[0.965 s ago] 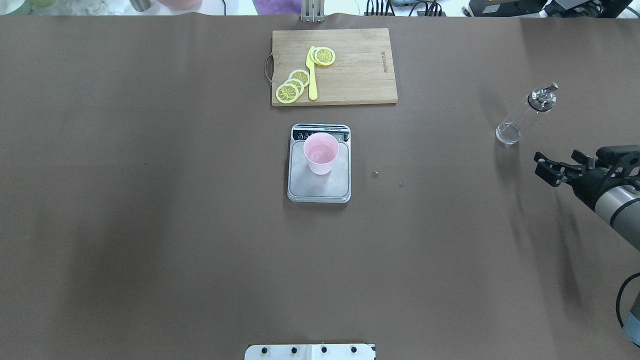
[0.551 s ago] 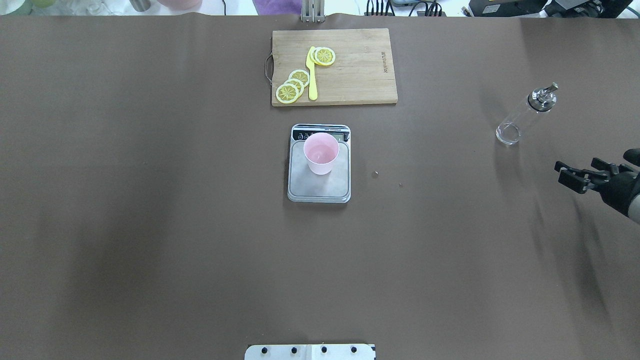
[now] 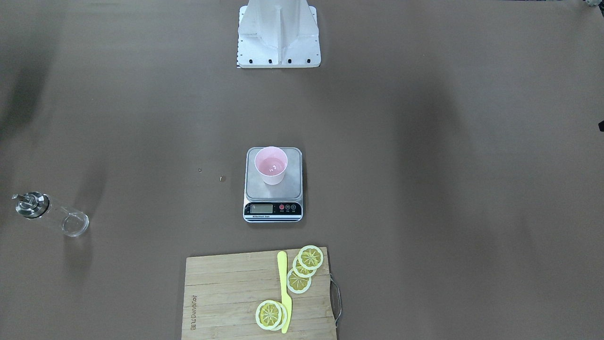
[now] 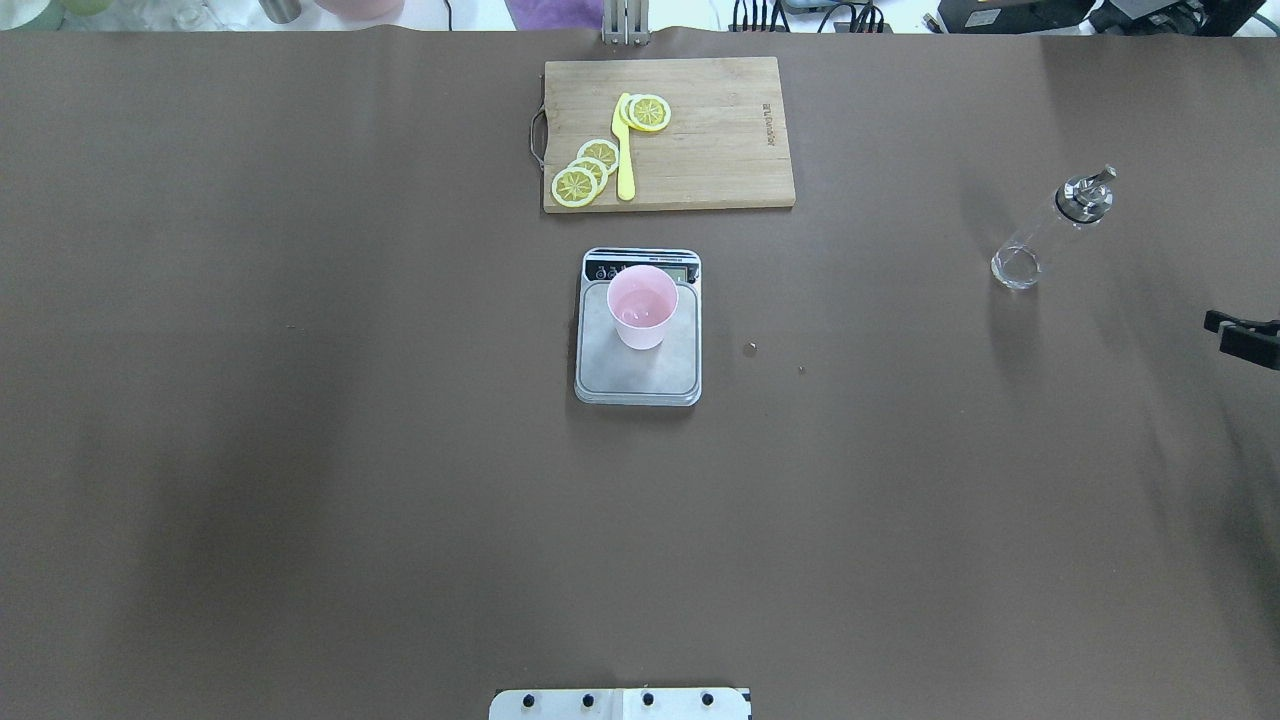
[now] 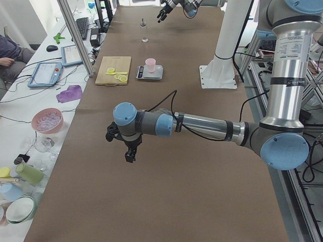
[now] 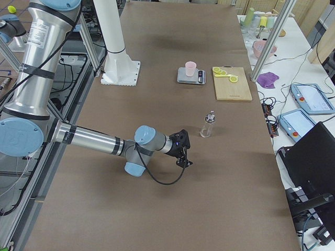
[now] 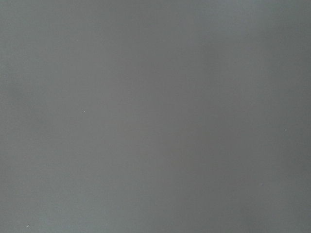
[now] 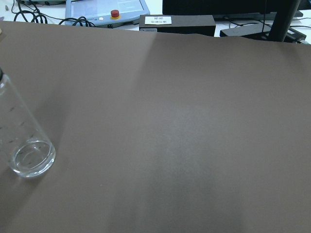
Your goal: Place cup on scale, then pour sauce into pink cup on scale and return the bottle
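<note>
As the pale pink tapered cup [image 4: 642, 305] sits on the rectangular steel scale [image 4: 638, 375] and the clear glass bottle [image 4: 1050, 232] stands upright well apart on the desk [image 4: 300, 420], the open, empty right hand [image 4: 1216, 331] hangs near it, return seemingly done, only withdrawal needed.

Cup [image 4: 642, 305] sits on the scale [image 4: 640, 375], dead centre of frame; board [image 4: 720, 150] just above, top centre; bottle [image 4: 1045, 240] stands alone, upper right.

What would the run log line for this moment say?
cup on scale | bottle upright, unheld | right claw open, apart from bottle
</note>
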Tool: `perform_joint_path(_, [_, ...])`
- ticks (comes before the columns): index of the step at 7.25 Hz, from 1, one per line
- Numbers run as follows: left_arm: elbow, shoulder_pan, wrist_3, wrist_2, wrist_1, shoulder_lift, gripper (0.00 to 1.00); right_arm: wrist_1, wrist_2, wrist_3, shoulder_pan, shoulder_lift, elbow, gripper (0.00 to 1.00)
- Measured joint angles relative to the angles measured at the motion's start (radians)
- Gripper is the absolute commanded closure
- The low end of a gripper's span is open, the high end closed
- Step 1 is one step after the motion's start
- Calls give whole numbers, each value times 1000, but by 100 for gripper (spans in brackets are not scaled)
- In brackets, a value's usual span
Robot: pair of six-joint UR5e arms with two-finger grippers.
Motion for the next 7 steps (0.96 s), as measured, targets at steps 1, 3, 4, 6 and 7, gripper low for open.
perform_joint_path(1, [0, 0, 0, 0, 0, 0, 1, -71, 145, -80, 127, 47, -32, 0])
perform_joint_path(3, [0, 0, 0, 0, 0, 0, 1, -310, 295, -238, 272, 146, -49, 0])
perform_joint_path(4, [1, 0, 1, 0, 0, 0, 1, -452, 318, -300, 300, 199, -46, 0])
perform_joint_path(6, [5, 0, 2, 2, 3, 0, 1, -756, 330, -436, 302, 303, -41, 0])
perform_joint_path(7, [8, 0, 2, 3, 6, -1, 1, -969, 330, -566, 291, 370, -41, 0])
